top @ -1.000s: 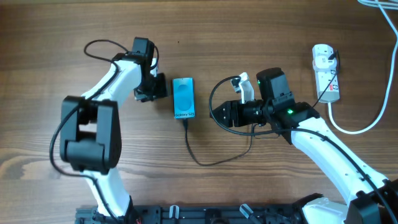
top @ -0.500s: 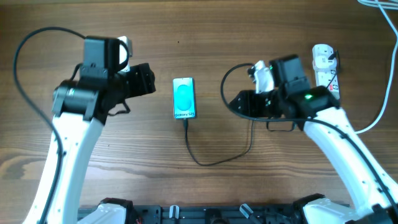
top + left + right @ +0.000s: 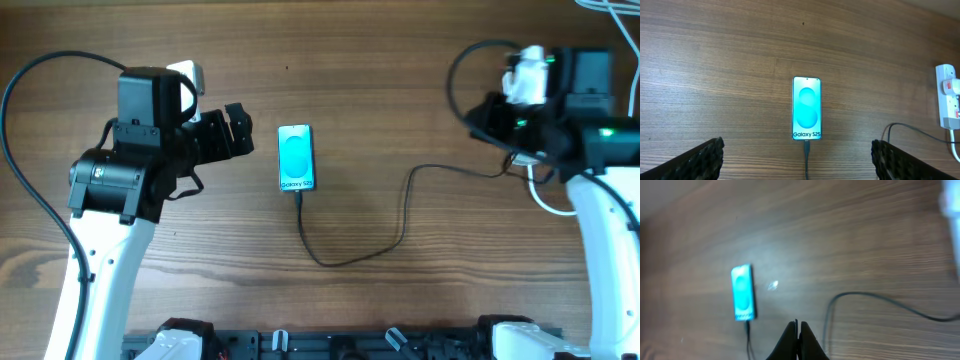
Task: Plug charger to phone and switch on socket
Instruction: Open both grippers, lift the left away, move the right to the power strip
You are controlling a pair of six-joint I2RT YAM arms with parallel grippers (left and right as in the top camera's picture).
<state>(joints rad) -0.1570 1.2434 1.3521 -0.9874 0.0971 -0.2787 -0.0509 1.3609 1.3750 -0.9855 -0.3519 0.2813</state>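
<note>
The phone (image 3: pixel 295 158) (image 3: pixel 806 107) lies face up mid-table, its screen lit teal. The charger (image 3: pixel 352 258) is a thin black cable; its plug end (image 3: pixel 806 148) meets the phone's bottom edge, and it loops right toward my right arm. My left gripper (image 3: pixel 236 134) (image 3: pixel 800 167) is open wide to the left of the phone, with nothing between its fingers. My right gripper (image 3: pixel 477 117) (image 3: pixel 798 330) is shut and empty, hovering at the far right. The socket (image 3: pixel 950 102) shows at the left wrist view's right edge; overhead, my right arm covers it.
A white cord (image 3: pixel 548 206) curves out from under my right arm, and more of it runs off the top right corner (image 3: pixel 600 8). My arms' own black cables arc over each side of the wooden table (image 3: pixel 400 60).
My left gripper has drawn back left from the phone and opened wide. My right gripper has swung right over the socket's place and shut. The charger's loop has come more into view on the right.
</note>
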